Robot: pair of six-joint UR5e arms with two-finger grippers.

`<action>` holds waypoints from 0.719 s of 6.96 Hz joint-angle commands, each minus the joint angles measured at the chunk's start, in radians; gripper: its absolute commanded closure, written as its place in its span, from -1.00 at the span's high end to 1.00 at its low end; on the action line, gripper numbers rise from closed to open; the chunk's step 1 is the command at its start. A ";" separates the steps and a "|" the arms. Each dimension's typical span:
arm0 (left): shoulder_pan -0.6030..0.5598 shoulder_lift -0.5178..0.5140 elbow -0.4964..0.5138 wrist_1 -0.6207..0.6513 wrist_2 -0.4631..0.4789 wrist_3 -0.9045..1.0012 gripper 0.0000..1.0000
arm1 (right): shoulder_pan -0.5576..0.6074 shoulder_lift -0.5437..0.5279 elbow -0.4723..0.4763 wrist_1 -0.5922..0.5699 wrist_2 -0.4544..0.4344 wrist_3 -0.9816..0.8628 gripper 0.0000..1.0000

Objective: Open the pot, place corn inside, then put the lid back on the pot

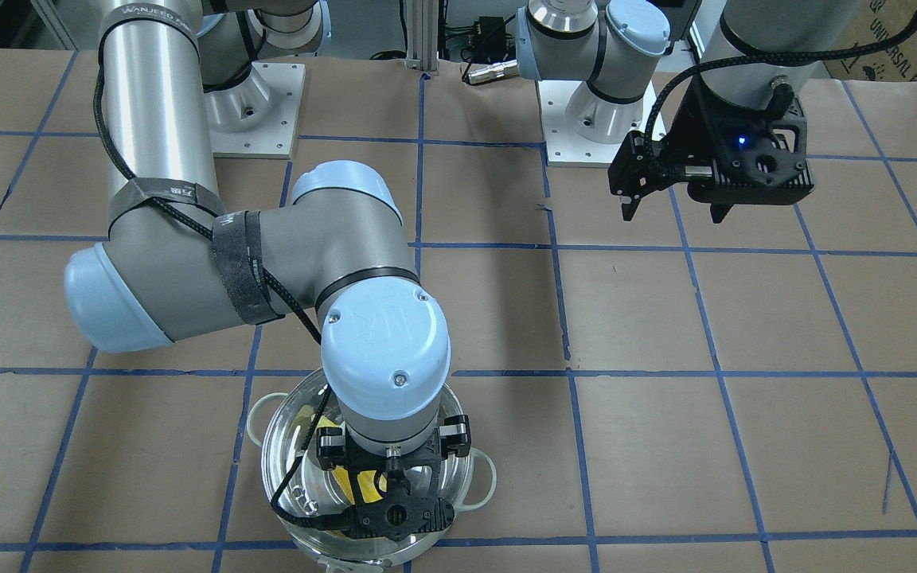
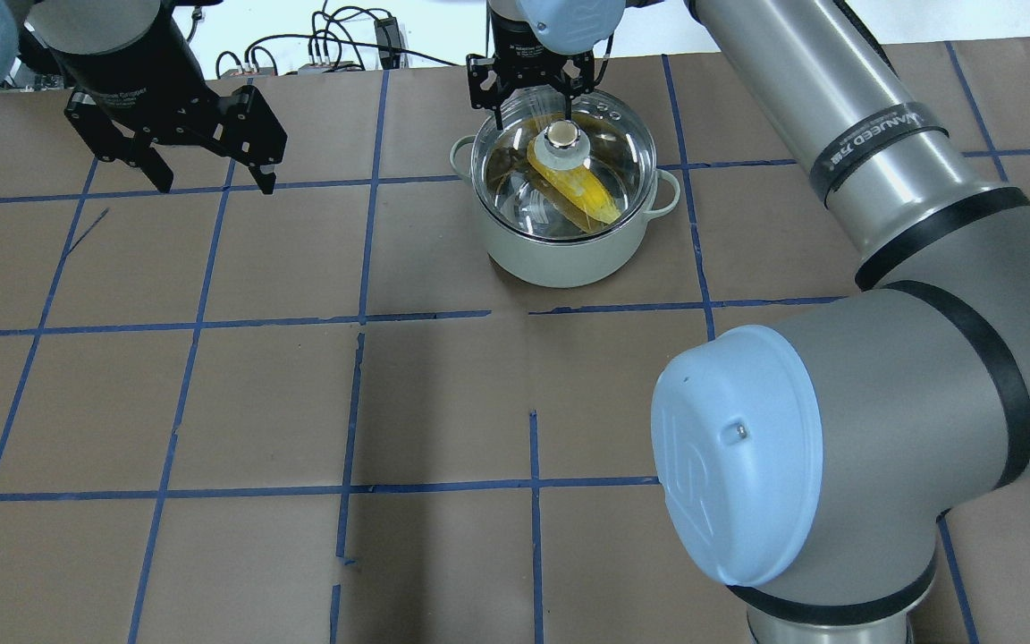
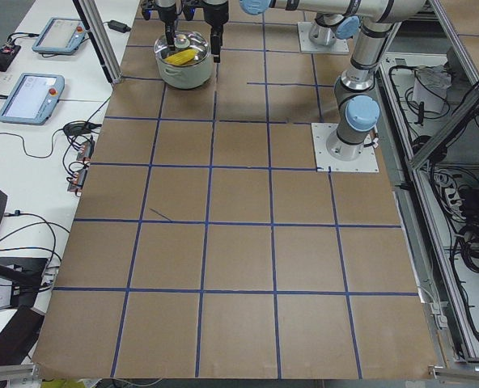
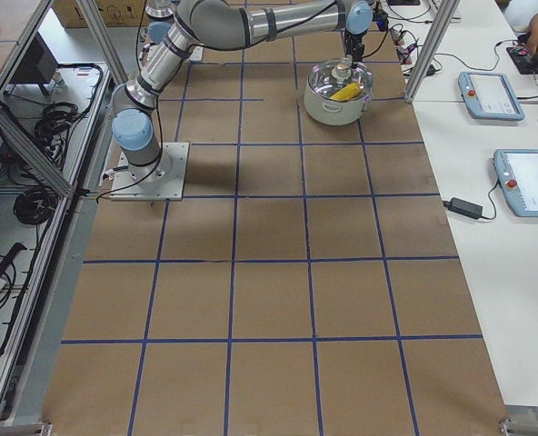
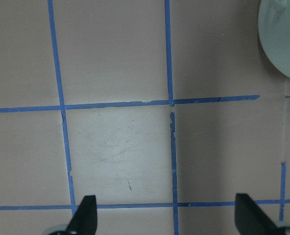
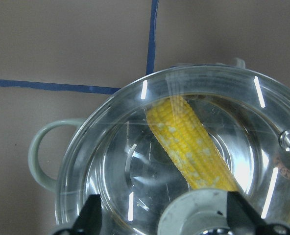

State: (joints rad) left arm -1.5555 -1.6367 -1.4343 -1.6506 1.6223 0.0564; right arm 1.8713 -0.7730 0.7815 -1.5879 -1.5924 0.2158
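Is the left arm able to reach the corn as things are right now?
Probably not. The corn lies inside the pot under the seated lid, and the right gripper hangs open over the knob. The left gripper is open, off to the side.

Right arm (image 1: 156, 119) and left arm (image 1: 753, 40): silver tubes, grey joints, pale-blue caps (image 1: 385, 342) with small screws. Black braided cable (image 1: 95, 103) behind right gripper (image 2: 534, 119), strapped with dark tape (image 1: 237, 267). Left gripper (image 1: 673, 215) black; blue light (image 1: 741, 142) on its body.

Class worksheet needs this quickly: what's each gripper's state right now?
Left gripper: open, empty.
Right gripper: open, straddling the knob of the lid.
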 commanded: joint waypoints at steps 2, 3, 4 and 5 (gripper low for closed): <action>0.000 0.000 0.000 0.000 0.001 0.000 1.00 | -0.001 -0.002 -0.002 0.032 0.000 0.007 0.81; 0.000 0.000 0.000 0.000 0.001 0.000 1.00 | -0.001 -0.002 -0.002 0.045 0.000 0.007 0.81; 0.000 0.000 0.000 0.000 0.001 0.000 1.00 | -0.001 -0.002 -0.004 0.045 0.000 0.007 0.81; 0.000 0.000 0.000 0.000 0.001 -0.001 1.00 | -0.003 0.000 -0.005 0.042 0.000 0.004 0.81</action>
State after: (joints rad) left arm -1.5555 -1.6368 -1.4343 -1.6506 1.6230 0.0564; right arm 1.8695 -0.7742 0.7778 -1.5457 -1.5922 0.2216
